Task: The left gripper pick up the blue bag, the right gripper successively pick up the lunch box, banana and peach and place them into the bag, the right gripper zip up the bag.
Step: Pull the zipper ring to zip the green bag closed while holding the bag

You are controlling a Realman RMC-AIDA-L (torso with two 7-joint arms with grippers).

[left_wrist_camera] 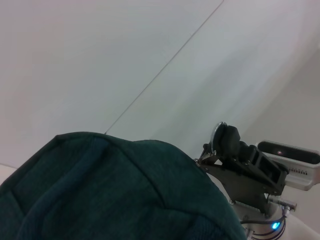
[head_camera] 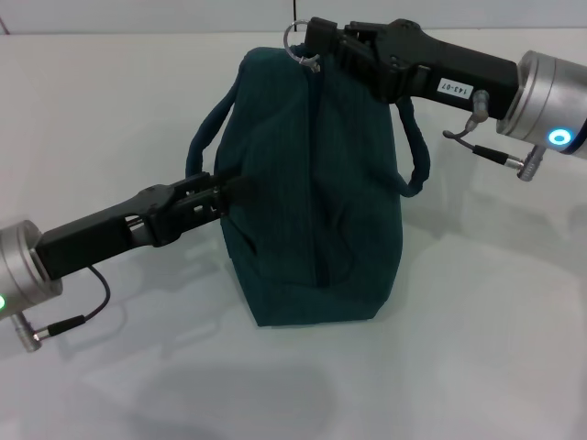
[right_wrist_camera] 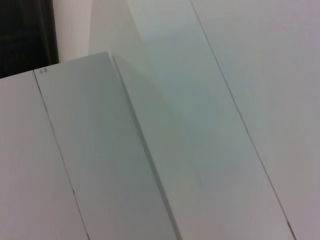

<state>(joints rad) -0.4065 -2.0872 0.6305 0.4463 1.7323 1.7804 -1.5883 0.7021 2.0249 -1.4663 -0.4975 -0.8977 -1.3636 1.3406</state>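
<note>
I had the blue bag (head_camera: 307,192) standing upright on the white surface (head_camera: 477,348), its mouth drawn closed along the top, so I judged the zipping step to be at or near its end. My left end effector (head_camera: 223,194) was pressed part open against the bag's side fabric, bracing it so it would not slide or tip. My right end effector (head_camera: 316,44) sat at the bag's far top corner, pinched on the zipper's metal ring pull (head_camera: 295,40), pulling against that brace. The lunch box, banana and peach were nowhere visible, presumably inside.
</note>
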